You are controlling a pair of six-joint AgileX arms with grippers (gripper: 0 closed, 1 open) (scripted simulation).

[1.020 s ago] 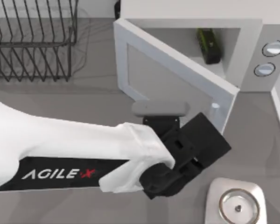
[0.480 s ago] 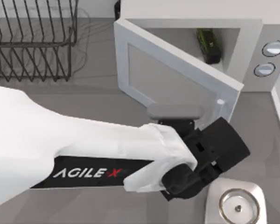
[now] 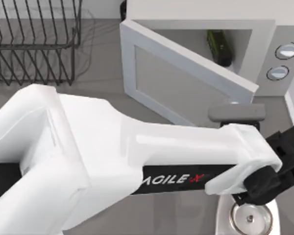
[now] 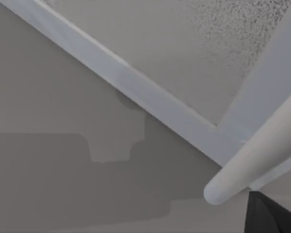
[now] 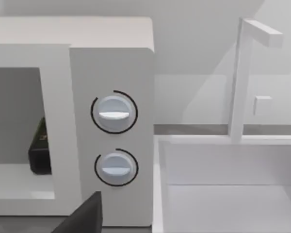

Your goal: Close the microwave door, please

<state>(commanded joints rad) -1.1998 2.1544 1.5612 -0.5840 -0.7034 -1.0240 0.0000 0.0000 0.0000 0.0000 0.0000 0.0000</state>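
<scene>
L arm has moved a little further right to approx 4 o'clock over the last sec, and the left hand (image 3: 279,166) now sits at the free edge of the microwave door (image 3: 186,83), just past the pale bar handle (image 4: 252,162). The door has swung in a bit: its free edge is nearer the microwave (image 3: 264,54) front and the gap at the cavity is narrower than a sec ago, but it's still clearly ajar, hinged at approx 11 o'clock. In the L wrist view the handle is close up against the door frame. Can't tell if the left hand is released or clenched; looks like a push, not a grip. A dark item (image 3: 218,46) sits inside the cavity, clear of the door's path.

So the closing is underway, maybe halfway. Next, I'd judge: keep pushing toward 1 o'clock till flush.

The right hand is parked, facing the two knobs (image 5: 114,138).
</scene>
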